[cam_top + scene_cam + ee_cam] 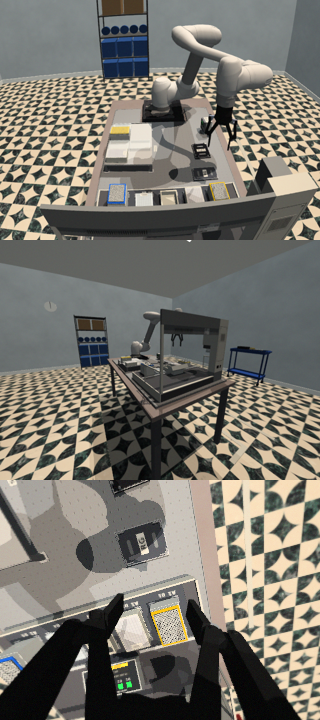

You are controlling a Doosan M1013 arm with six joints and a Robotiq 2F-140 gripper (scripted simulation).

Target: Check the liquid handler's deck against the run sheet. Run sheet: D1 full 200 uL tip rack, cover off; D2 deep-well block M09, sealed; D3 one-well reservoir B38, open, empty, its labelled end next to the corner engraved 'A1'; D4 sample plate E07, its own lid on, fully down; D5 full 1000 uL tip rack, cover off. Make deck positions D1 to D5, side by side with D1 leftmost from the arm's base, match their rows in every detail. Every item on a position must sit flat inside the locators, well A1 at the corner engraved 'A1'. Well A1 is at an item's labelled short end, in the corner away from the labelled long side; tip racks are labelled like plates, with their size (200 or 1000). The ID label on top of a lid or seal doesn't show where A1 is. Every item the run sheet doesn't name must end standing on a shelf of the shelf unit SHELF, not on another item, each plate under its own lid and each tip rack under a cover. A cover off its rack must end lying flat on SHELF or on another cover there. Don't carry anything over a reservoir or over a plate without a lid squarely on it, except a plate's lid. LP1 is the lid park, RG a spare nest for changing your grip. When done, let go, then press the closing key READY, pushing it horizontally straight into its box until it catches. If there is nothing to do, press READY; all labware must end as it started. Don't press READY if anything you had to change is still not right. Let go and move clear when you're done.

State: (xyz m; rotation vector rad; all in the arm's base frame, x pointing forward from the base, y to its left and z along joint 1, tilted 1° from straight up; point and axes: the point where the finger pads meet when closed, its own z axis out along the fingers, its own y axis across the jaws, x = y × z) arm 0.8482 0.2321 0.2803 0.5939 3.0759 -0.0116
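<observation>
My gripper [219,145] [176,340] [155,605] is open and empty. It hangs high over the right side of the table, above the two black nests LP1 [201,150] and RG [202,174] [142,545]. The deck row lies along the near table edge. From left to right in the top view it holds a blue-rimmed tip rack [116,193] [7,670], a white well block [143,199], an open beige reservoir [168,197], a pale lidded plate [194,194] [131,629] and a yellow-rimmed tip rack [219,191] [171,625]. Most labels are too small to read.
The low shelf unit [127,167] on the left of the table holds a yellow tip rack [119,129], white covers [140,136] and a covered rack [116,153]. A small box with a green face [204,124] stands behind the gripper. The liquid handler's gantry [155,214] spans the deck.
</observation>
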